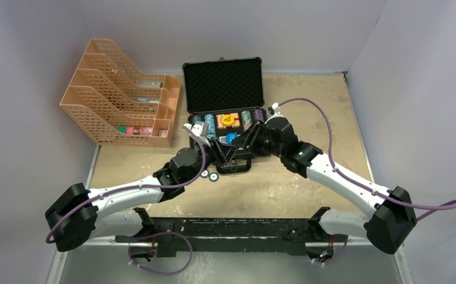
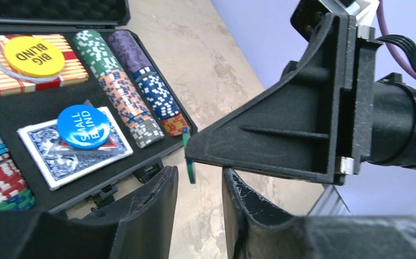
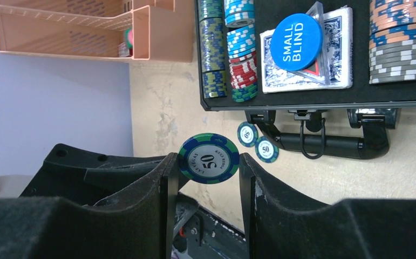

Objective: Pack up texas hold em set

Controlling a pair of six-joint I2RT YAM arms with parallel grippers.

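Case point(image 1: 222, 86) sits open at mid-back of the bench point(image 1: 308, 183), lid upright against the back wall and handle point(image 3: 324, 144) facing the arms. Chip rows point(image 2: 122, 89) fill the tray slots. The blue-white card deck point(image 3: 338, 54) lies flat in the tray with the blue SMALL BLIND button point(image 3: 297, 40) on top. The yellow BIG BLIND button point(image 2: 34, 55) rests on a striped pack behind it.

Both arms meet in front of the case's front edge, by the handle. Right fingers point(image 3: 259, 199) are clamped on a green-blue 50 chip point(image 3: 208, 159) by its rim, face to the wrist camera, held off the bench. Left fingers point(image 2: 157, 205) are apart with bench showing through the gap. In that view the same chip shows edge-on at their tips, just past the case's near corner; contact with it cannot be told.

Two loose chips point(image 3: 247, 134) point(image 3: 266, 149) lie flat on the bench, about touching, just beside the handle's end and outside the case.

Orange organiser point(image 1: 113, 89) stands left of the case, with a narrow strip of bench between them. A wider stretch of bench runs from the case's right edge to the wall. More bench lies between the handle and the arm bases.
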